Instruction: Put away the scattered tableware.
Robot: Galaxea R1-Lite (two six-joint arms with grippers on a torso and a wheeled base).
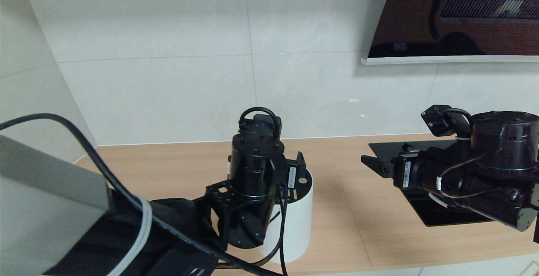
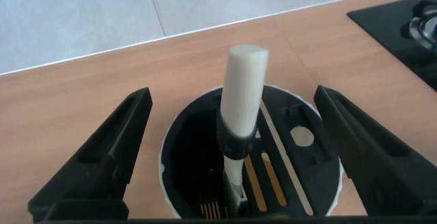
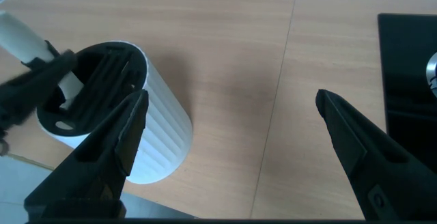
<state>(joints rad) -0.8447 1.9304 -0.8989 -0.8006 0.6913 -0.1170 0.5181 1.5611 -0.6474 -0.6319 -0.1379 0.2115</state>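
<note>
A white ribbed utensil holder (image 1: 294,229) with a black slotted insert stands near the counter's front edge. A utensil with a cream handle (image 2: 244,87) and a dark collar stands upright in it. My left gripper (image 2: 232,95) hangs open right above the holder's rim (image 2: 164,162), one finger on each side of the handle and touching nothing. The right gripper (image 3: 231,98) is open and empty above the bare counter, to the right of the holder (image 3: 160,135) and level with its top. Its fingertips (image 1: 371,163) point left toward the holder.
A black cooktop (image 1: 442,213) lies on the wooden counter (image 1: 168,166) under the right arm. A dark range hood (image 1: 454,15) hangs on the tiled wall above it. Bare counter runs between the holder and the cooktop.
</note>
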